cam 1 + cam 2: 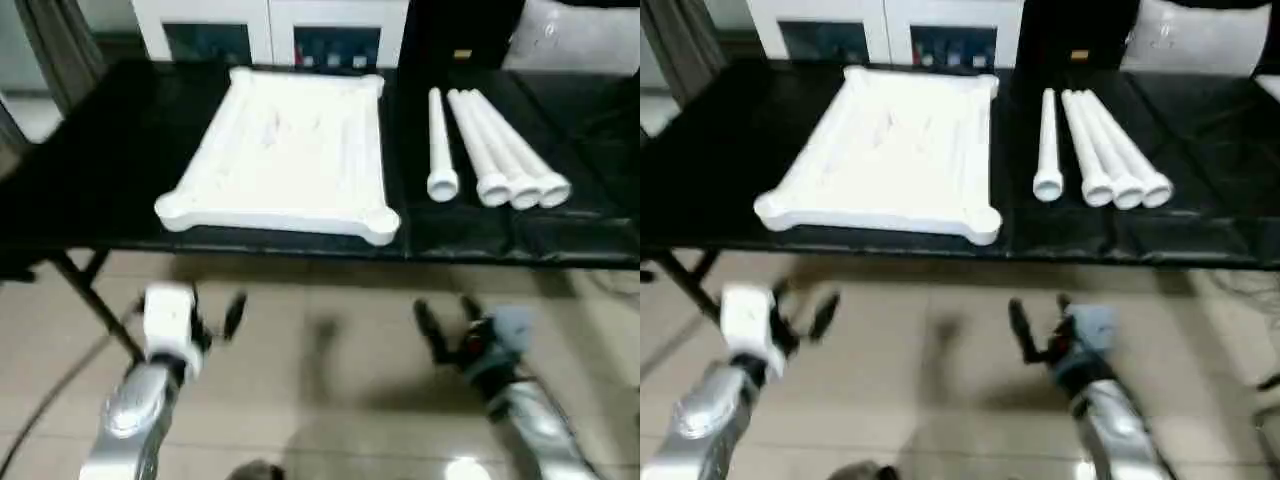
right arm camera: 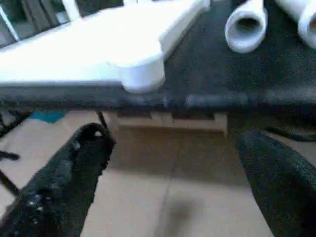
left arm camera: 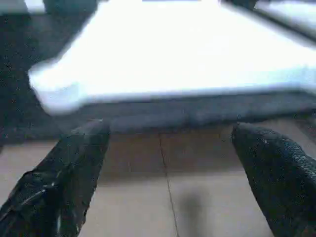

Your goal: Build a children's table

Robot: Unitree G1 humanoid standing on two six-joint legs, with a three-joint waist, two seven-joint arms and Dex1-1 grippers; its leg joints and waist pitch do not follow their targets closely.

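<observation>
The children's table lies in parts on the black work table. Its white top [image 1: 285, 150] rests with the ribbed underside up, and rounded corner sockets [image 2: 143, 74] show at its near edge. Several white tubular legs [image 1: 490, 150] lie side by side to the right of it, with their flared ends [image 2: 246, 29] toward me. My left gripper [image 1: 215, 310] hangs open over the floor, below and in front of the top's near left corner. My right gripper [image 1: 448, 322] is open too, low in front of the table edge beneath the legs. Neither holds anything.
The black-covered work table [image 1: 100, 160] spans the view, and its front edge runs just above both grippers. A black folding table leg [image 1: 95, 300] slants down at the left. Cabinets [image 1: 260, 30] stand behind. Beige tiled floor [image 1: 330, 400] lies under my arms.
</observation>
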